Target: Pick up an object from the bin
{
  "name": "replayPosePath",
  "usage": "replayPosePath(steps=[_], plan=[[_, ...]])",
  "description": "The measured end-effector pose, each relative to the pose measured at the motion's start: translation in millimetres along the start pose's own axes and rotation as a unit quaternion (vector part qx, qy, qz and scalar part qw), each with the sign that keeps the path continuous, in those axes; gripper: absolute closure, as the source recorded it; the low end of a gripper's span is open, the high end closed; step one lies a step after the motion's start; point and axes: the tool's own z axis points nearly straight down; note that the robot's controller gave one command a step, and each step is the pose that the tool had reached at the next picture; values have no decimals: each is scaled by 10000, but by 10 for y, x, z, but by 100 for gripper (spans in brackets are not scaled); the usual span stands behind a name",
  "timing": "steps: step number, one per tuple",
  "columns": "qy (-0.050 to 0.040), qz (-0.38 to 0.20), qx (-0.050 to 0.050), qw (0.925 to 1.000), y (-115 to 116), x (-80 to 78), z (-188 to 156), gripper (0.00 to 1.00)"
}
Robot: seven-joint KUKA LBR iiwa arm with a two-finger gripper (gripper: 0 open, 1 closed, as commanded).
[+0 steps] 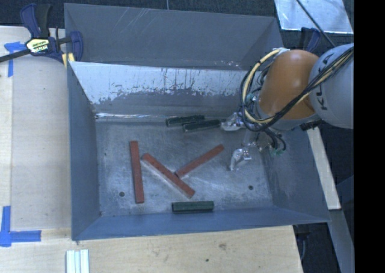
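Three red-brown sticks are lying on the floor of the grey bin [174, 40], and the slanted stick [200, 161] among them is serving as the marker for everything else. Its lower end is touching a second red-brown stick [168, 175] that is running crosswise below and to the left of it, while a third, upright stick [137, 171] is sitting farther to its left. Two dark rods [191, 122] are lying side by side above it near the back wall, and a dark bar [192, 207] is resting below it by the front wall. The gripper [236, 141] is hanging just to the right of its upper end, its fingers [240, 157] standing spread apart and pinching nothing.
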Motion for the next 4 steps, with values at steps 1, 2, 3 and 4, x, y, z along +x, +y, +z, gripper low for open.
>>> replayPosePath(steps=[1, 2, 3, 4], plan=[[1, -2, 1, 10000, 0, 1, 0, 0], [-71, -767, 9, 9970, 892, 330, -45, 100], [-72, -768, 10, 9970, 891, 330, -45, 100], [90, -635, -17, 9979, 894, 352, -1997, 100]])
